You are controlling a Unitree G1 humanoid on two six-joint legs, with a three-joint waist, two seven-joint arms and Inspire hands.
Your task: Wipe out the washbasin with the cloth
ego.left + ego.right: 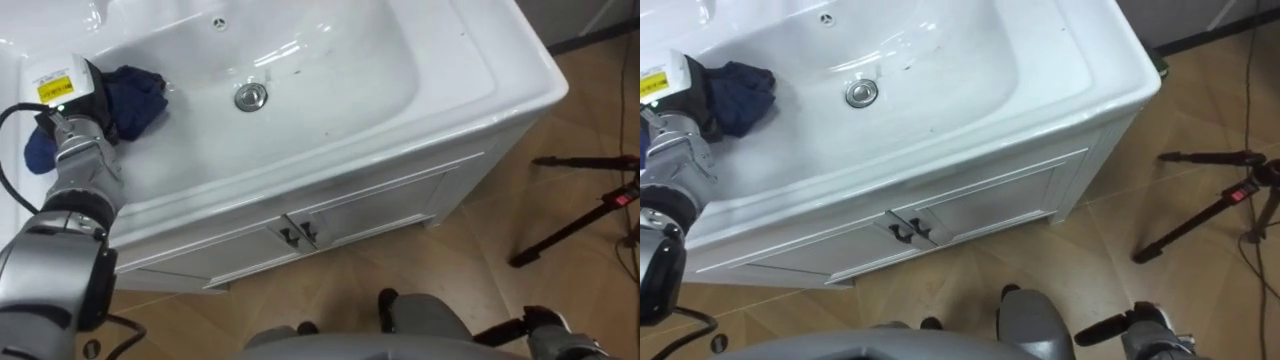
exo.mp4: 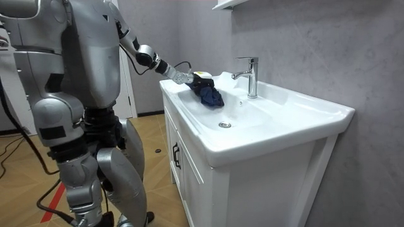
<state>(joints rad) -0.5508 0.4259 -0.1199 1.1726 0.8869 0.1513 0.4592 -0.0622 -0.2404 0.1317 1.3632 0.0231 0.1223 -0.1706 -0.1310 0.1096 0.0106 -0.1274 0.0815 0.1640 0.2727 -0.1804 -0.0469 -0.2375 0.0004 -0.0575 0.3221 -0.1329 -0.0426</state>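
left hand [image 1: 68,88] in blue cloth [image 1: 135,98], grip can't tell | white basin [image 1: 330,90], left side | right hand [image 1: 548,325] low | wood floor [image 1: 560,180], grey wall [image 2: 315,44]

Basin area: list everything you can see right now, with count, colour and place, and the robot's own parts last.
basin: one, white, on top of the cabinet
drain: one, silver, at the bottom of the basin
faucet: one, chrome, at the back rim of the basin
cloth: one, dark blue, bunched inside the basin at its left side
cabinet: one, white, under the basin, doors closed
door handles: two, dark, where the doors meet
tripod: one, black, on the floor to the robot's right
floor: wood, brown
left hand: on the cloth
right hand: low at the robot's right side
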